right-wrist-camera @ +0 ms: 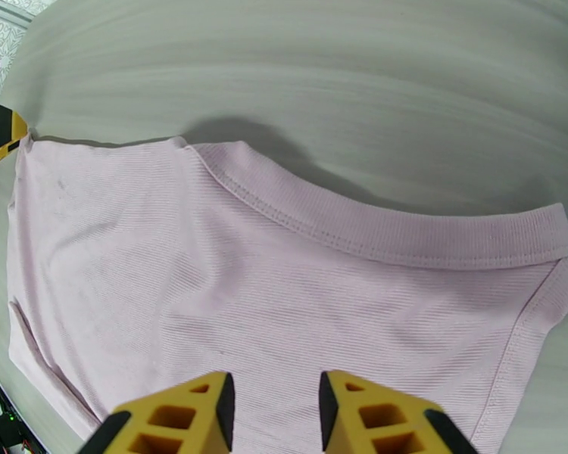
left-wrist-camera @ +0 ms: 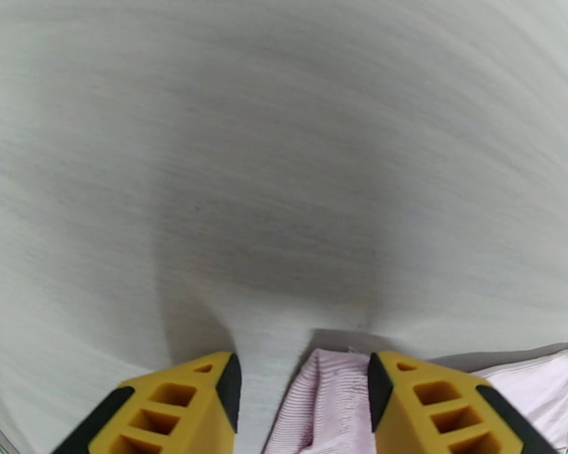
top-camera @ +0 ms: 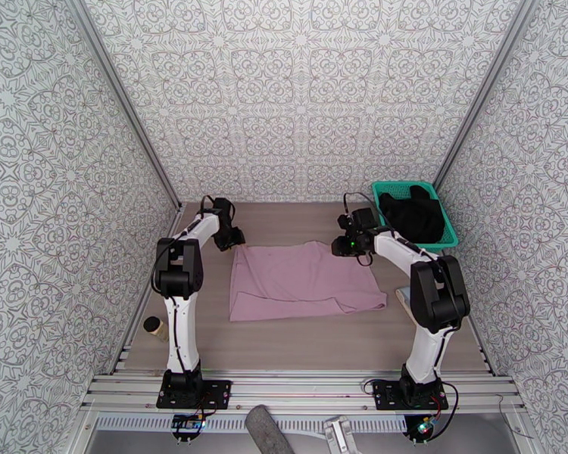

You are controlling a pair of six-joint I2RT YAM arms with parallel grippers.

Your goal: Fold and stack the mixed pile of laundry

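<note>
Mauve-pink shirt [top-camera: 299, 281] lies flat mid-table [top-camera: 299, 346], long axis running left to right, parallel to the near edge. The right wrist view shows a ribbed band along its far edge.

Left claw [left-wrist-camera: 301, 365] is at the shirt's far-left corner, low over the table. Jaws are spread — the cloth corner lies between them, against the right-hand finger, with bare table showing on the other side. It does not look pinched from the wrist view.

Right claw [right-wrist-camera: 273, 384] is over the far-right part of the shirt, jaws apart by a narrow gap. Flat cloth shows through the gap with no raised fold, so by my reading nothing is held.

Key relation: most of the shirt lies nearward of both claws, one at each end of its far edge. Judgement — a fold would carry that far edge toward the near edge, both arms working together.

Black garment [top-camera: 413, 213] is heaped in the teal mesh basket [top-camera: 452, 237] at the far-right corner, close to the right arm and well apart from the left.
</note>
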